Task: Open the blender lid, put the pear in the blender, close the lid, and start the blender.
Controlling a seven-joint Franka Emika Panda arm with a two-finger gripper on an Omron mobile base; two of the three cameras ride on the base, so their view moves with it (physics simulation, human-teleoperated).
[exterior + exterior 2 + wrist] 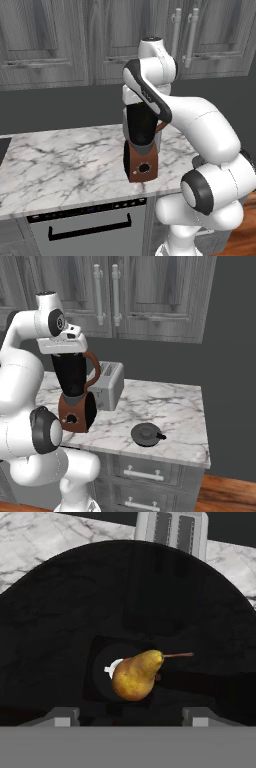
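Observation:
The blender (142, 161) stands near the counter's front edge, with a dark jar, a brown handle and a reddish-brown base; it also shows as the blender (75, 391). Its top is uncovered. The blender lid (146, 434), a dark disc with a knob, lies flat on the counter to the blender's right. My hand hovers right over the jar's mouth. Looking down into the jar, the pear (136, 674) sits deep inside by the pale blade hub, its stem pointing right. My gripper (130, 716) is open, its fingertips (62, 717) spread wide, and the pear is below them, untouched.
A silver toaster (107, 385) stands just behind the blender, also seen past the jar's rim as the toaster (172, 529). The marble counter (60, 160) stretches left of the blender. Grey cabinets hang above. A dishwasher front (87, 227) sits under the counter.

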